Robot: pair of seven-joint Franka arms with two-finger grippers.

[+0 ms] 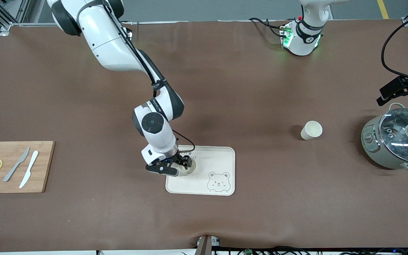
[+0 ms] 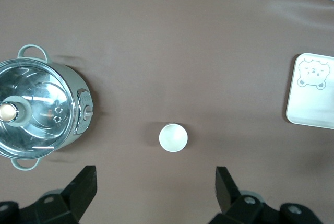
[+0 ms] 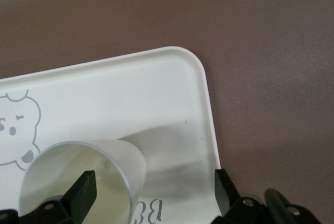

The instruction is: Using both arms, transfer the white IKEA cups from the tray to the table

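Right gripper (image 1: 175, 169), frame centre-left: jaws wide, straddling cup on tray (image 1: 189, 167), not yet gripping. Tray (image 1: 221, 156) lower centre.

Left gripper (image 1: 400, 90), right edge above pot (image 1: 395, 141): jaws wide, empty, waiting. Cup on table (image 1: 311, 130) centre-right.

Judgement: half done; one cup left.
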